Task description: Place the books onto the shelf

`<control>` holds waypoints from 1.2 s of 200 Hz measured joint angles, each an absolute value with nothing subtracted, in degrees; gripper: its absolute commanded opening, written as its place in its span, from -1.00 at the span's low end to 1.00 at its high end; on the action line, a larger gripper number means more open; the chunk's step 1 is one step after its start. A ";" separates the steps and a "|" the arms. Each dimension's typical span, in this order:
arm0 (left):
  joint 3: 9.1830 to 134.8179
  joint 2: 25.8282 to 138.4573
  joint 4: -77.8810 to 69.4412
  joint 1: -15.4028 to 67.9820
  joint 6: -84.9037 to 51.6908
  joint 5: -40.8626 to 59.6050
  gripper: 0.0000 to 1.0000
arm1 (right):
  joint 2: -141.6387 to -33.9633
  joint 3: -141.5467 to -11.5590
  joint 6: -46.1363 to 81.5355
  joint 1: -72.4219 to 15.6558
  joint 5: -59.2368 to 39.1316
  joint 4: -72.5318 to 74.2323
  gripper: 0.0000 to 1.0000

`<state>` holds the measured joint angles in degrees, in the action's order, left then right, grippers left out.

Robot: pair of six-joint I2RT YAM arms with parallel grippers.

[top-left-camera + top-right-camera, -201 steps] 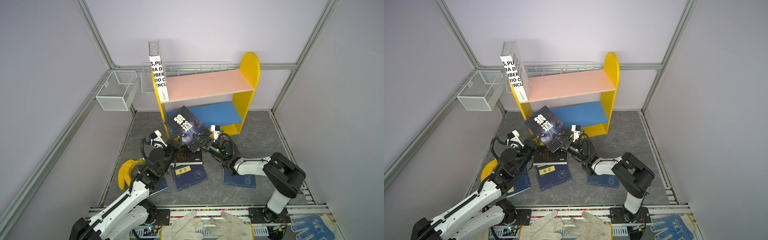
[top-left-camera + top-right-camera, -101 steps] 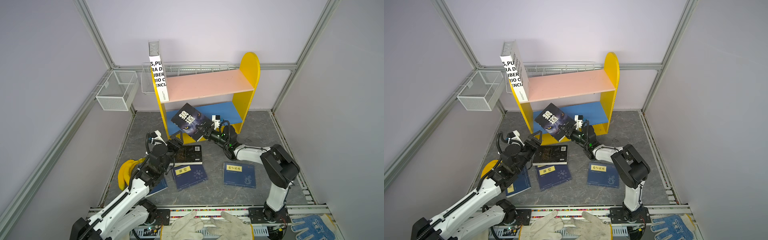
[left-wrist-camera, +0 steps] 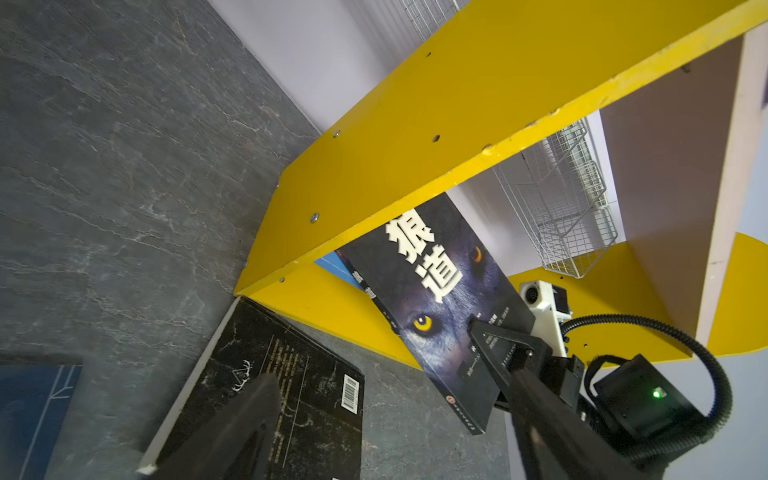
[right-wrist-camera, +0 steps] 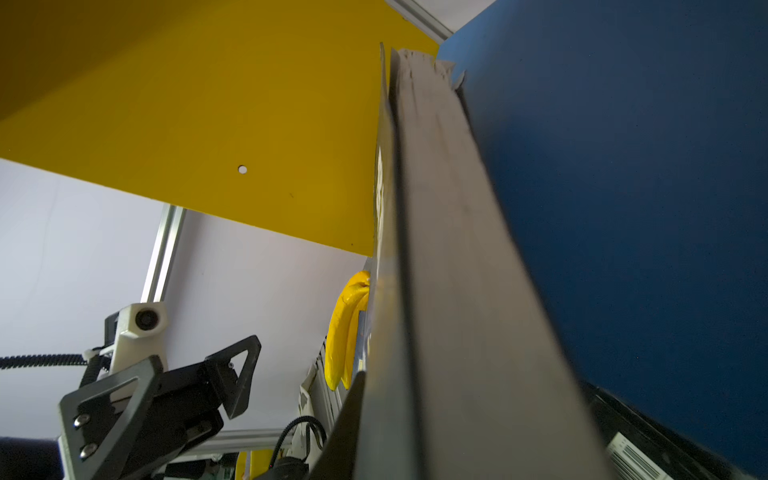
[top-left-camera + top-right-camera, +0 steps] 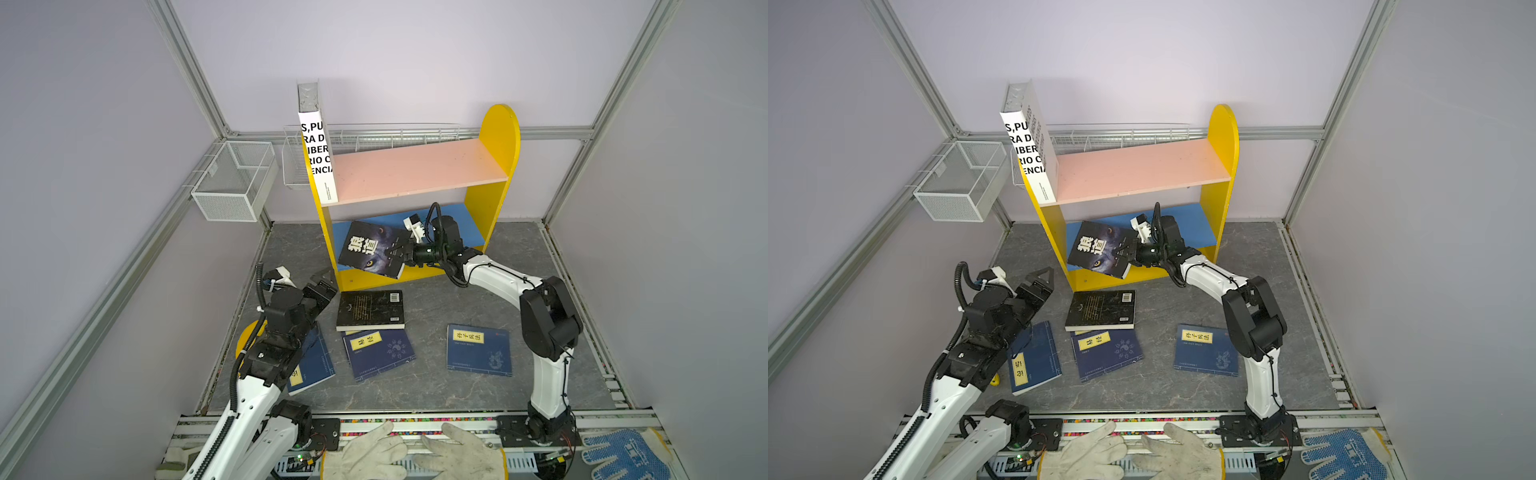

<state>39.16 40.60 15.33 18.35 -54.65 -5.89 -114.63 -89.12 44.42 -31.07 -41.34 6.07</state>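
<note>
While the left fingers [image 4: 83,434] have sprung wide and drawn back, the right fingers [image 3: 530,390] have carried the wolf-face book [image 5: 371,248] into the yellow bookshelf [image 5: 500,137].
Clamped at the middle of one edge, it tilts over the blue lower board [image 5: 467,222]. Only the right wrist view shows its page edge [image 4: 457,270] beside that board; only top views show the white book [image 5: 318,158] upright on the pink board [image 5: 415,170].

My arms [image 5: 498,277] are smooth white shells joined by chunky black joints [image 5: 548,328] — a ribbed black cable [image 3: 648,319] loops behind my right hand [image 5: 398,254], past a small white wrist camera [image 3: 540,299]. A green light [image 3: 656,393] glows on the black housing behind that hand. My left hand [image 5: 1045,281] ends in black fingers [image 4: 83,434] cut as open triangles — two silver screws [image 4: 81,420] sit at one finger's base.
</note>
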 measured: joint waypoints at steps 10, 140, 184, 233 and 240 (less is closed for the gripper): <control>39.16 40.47 15.86 18.11 -54.35 -5.89 0.75 | -115.50 -91.83 42.85 -30.46 -42.81 3.01 -0.65; 39.13 45.30 16.14 16.75 -54.57 -4.08 0.76 | -127.33 -113.49 30.74 -26.81 -54.06 -17.72 -0.63; 39.09 45.56 15.44 16.49 -55.27 -3.95 0.76 | -135.90 -126.39 27.35 -26.74 -53.06 -25.96 -0.20; 39.00 45.54 15.22 16.49 -55.46 -3.77 0.76 | -136.70 -127.79 27.31 -26.15 -43.51 -29.15 0.23; 38.98 45.54 15.18 16.49 -55.51 -3.73 0.76 | -136.27 -127.85 27.14 -26.02 -41.28 -29.52 0.24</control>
<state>38.98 45.54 15.18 16.49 -55.51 -3.73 -136.27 -127.85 27.14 -26.02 -41.28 -29.52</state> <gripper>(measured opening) 0.879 0.608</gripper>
